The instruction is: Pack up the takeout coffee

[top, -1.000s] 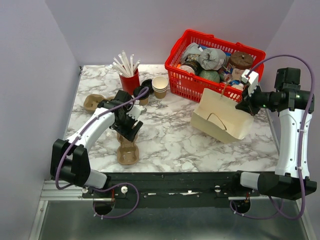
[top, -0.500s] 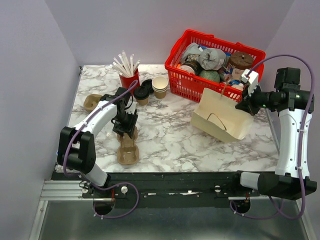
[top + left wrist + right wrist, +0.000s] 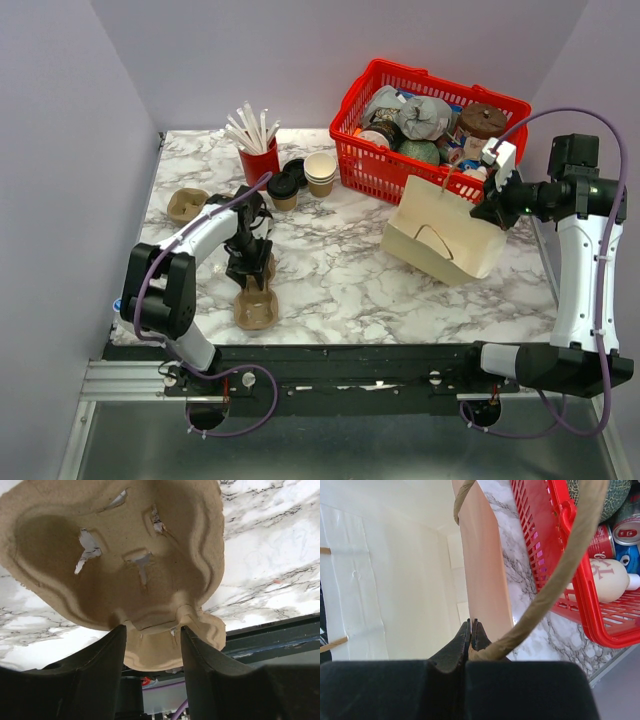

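The takeout coffee, a small brown paper cup under a black lid, stands at the back left beside the cream cup stack. My left gripper points down onto a brown pulp cup carrier near the front left. In the left wrist view its fingers are on both sides of the carrier's narrow waist, but my left gripper is not yet shut on it. My right gripper is shut on the twine handle of the cream paper bag, which lies tilted with its mouth open. In the right wrist view, my right gripper pinches the handle.
A red basket full of groceries stands at the back right, just behind the bag. A red cup of white straws, a loose black lid and a second pulp carrier sit at the back left.
My left gripper has come down onto the front carrier and its jaws have narrowed around the carrier's waist. The right arm and bag have not moved.
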`<move>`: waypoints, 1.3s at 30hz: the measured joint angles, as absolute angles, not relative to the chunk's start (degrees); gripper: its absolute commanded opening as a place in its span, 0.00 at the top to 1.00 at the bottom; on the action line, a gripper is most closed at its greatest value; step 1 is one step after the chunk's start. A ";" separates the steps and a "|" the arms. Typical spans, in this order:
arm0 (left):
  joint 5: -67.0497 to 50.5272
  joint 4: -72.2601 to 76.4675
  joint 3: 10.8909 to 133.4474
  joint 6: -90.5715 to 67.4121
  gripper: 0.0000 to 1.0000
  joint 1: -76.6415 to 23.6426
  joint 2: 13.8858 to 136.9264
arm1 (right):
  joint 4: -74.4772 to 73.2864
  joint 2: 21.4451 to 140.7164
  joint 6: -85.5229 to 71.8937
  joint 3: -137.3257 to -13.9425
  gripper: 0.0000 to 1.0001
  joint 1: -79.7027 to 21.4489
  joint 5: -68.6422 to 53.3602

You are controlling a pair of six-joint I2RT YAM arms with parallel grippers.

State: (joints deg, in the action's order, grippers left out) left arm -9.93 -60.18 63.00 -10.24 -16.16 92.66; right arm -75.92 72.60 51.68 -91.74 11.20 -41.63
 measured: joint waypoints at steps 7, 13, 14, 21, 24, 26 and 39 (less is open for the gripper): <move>-10.90 -59.68 64.97 -11.03 0.44 -16.14 94.98 | -75.85 73.08 51.68 -91.74 0.99 11.20 -41.63; -11.40 -59.68 64.99 -11.97 0.46 -16.14 95.39 | -75.48 73.34 51.70 -91.74 0.99 11.20 -41.60; -11.40 -59.68 64.99 -12.08 0.46 -16.14 95.46 | -75.48 73.34 51.70 -91.74 0.99 11.20 -41.60; -11.42 -59.66 64.07 -12.64 0.49 -16.25 95.72 | -75.02 73.38 51.96 -91.74 1.00 11.20 -41.60; -11.38 -59.61 63.92 -12.91 0.50 -16.64 96.03 | -74.91 73.38 52.03 -91.61 0.99 11.20 -41.60; -11.35 -59.61 63.92 -13.02 0.50 -16.97 96.14 | -74.83 73.38 52.07 -91.39 1.00 11.20 -41.60; -10.57 -59.92 65.80 -14.33 0.48 -19.81 98.15 | -74.63 73.34 52.10 -90.28 0.99 11.20 -41.60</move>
